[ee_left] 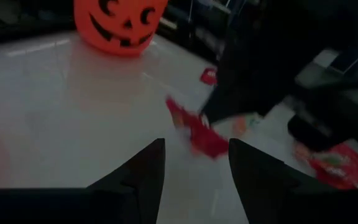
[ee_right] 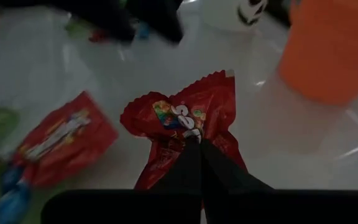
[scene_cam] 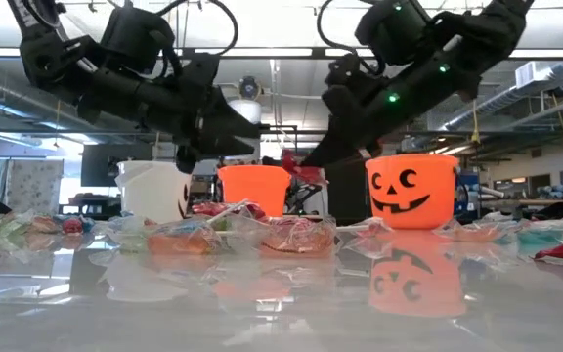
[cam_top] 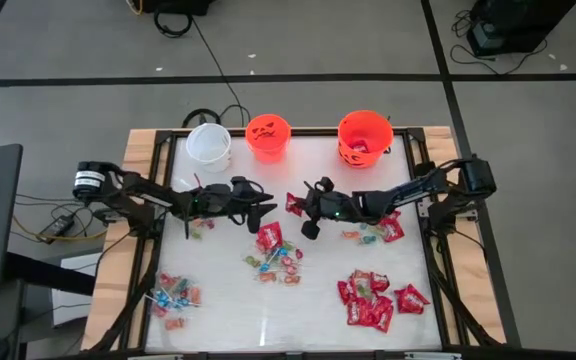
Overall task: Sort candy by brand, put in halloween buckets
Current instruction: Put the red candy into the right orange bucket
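My right gripper (cam_top: 306,207) hovers over the middle of the table, shut on a shiny red candy packet (ee_right: 188,115). My left gripper (cam_top: 266,205) faces it from the table's left, open and empty, its fingers (ee_left: 151,168) apart in the left wrist view. The same packet (ee_left: 194,132) shows just beyond them. Three buckets stand on their bases along the far edge: white (cam_top: 208,143), small orange (cam_top: 267,137) and larger orange (cam_top: 364,137). More candy lies in heaps: red packets (cam_top: 373,300), mixed pieces (cam_top: 276,258) and lollipops (cam_top: 173,295). My right gripper pinches the red packet between its two shut fingers (ee_right: 194,165), at a crumpled stretch in the packet's middle (ee_right: 188,138). The packet is lifted clear of the table (scene_cam: 299,168), and its free end fans out beyond the fingertips.
A loose red packet (ee_right: 67,140) lies on the table beside the held one. Small sweets (cam_top: 376,230) lie under the right arm and a few (cam_top: 200,226) under the left. A wooden frame (cam_top: 138,160) borders the tabletop. Bare surface lies between the heaps and the buckets.
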Robot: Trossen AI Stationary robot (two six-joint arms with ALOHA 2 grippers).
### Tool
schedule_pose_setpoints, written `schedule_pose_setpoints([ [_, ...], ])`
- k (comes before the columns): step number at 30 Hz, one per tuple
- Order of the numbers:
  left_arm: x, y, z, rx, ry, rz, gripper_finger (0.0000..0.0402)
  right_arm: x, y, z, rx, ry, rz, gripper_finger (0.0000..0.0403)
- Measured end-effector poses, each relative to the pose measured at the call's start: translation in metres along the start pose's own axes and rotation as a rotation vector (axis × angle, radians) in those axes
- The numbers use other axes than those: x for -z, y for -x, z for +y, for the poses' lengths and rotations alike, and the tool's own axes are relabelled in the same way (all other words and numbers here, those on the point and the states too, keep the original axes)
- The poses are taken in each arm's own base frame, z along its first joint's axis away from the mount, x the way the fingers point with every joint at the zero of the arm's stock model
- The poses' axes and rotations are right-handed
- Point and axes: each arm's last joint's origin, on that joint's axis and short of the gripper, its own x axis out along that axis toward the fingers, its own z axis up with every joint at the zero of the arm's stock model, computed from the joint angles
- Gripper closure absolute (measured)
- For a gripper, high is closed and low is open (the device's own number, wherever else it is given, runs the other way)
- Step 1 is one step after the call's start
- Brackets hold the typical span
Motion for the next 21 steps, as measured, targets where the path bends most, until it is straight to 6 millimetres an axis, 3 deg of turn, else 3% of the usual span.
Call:
schedule_pose_setpoints([
  [12, 0.012, -0.014, 0.001, -0.026, -0.011, 0.004, 0.0219, -0.004, -0.004, 0.01, 0.093, -0.046, -0.047, 0.04],
  [21, 0.005, -0.019, -0.015, 0.071, -0.163, -0.025, 0.0218, -0.001, -0.003, 0.026, 0.059, 0.087, -0.092, 0.04],
])
